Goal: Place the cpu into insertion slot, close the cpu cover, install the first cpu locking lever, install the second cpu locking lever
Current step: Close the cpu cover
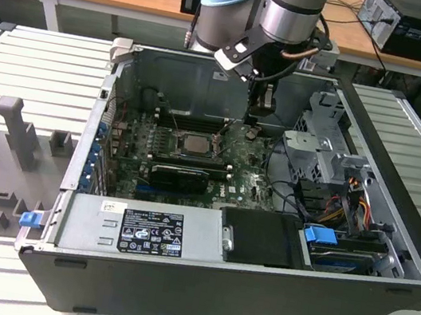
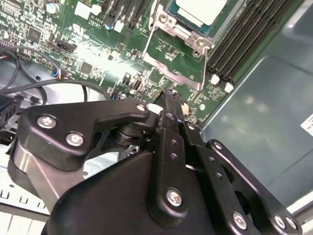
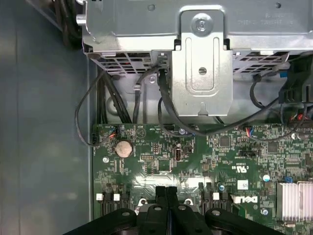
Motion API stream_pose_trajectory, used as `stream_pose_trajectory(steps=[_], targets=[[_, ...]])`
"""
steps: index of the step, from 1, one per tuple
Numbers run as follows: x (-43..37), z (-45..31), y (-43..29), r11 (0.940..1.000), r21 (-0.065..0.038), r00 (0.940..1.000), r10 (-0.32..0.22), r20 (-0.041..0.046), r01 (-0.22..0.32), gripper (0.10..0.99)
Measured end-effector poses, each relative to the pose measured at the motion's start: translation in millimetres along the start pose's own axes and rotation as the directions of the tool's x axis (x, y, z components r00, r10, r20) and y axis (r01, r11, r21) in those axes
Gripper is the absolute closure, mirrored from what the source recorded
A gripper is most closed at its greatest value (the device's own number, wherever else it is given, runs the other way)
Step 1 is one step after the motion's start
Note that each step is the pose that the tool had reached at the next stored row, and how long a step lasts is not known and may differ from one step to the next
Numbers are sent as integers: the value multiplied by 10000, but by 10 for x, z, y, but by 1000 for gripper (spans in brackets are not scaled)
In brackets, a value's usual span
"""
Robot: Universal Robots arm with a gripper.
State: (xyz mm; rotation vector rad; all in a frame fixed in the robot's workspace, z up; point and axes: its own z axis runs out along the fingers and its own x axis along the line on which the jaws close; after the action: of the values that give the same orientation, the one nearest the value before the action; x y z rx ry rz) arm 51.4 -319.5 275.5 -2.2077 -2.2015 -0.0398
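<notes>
Case (image 1: 391, 236): lies open on its side on the surface (image 1: 18, 52), which turns the insertion slot (image 1: 175, 137) upward, probably so the arm can reach it from above.
Cpu (image 2: 200, 9): sits inside the insertion slot's frame with its silvery top up; the seating step looks done.
Cpu cover (image 2: 182, 33): the metal frame plate belongs around the chip; I cannot tell whether it is flat or raised.
Wire lever (image 2: 148, 36): a thin rod along the slot's edge; I cannot tell whether it is latched.
Claw (image 3: 166, 188): hangs over the green board (image 3: 195, 161), just beside the slot's corner, on the exterior view's right of the slot.
Claw state: fingers pressed together with nothing between them.
Likely reason: closed fingers make one narrow tip, suited to pushing thin metal parts.
</notes>
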Motion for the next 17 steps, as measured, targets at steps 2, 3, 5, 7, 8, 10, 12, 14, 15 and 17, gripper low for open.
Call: stream_pose_trajectory(steps=[2, 3, 5, 7, 8, 10, 12, 14, 15, 17], targets=[[-3, 80, 30, 9991, 46, 9991, -431, 3, 431, 980], [-3, 99, 35, 9990, 56, 9990, -445, 2, 445, 980], [-5, 145, 36, 9990, 61, 9990, -446, 3, 446, 980], [-6, 190, 36, 9990, 62, 9990, -446, 5, 446, 980], [-7, 207, 37, 9989, 106, 9990, -447, 13, 446, 980], [-7, 209, 24, 9983, 395, 9991, -433, 1, 433, 980], [-7, 209, -48, 9982, 409, 9991, -434, 0, 433, 980], [-8, 209, -119, 9982, 408, 9991, -435, -1, 434, 980], [-8, 208, -157, 9982, 410, 9991, -433, -1, 433, 980], [-8, 208, -229, 9983, 385, 9991, -436, -3, 436, 980]])
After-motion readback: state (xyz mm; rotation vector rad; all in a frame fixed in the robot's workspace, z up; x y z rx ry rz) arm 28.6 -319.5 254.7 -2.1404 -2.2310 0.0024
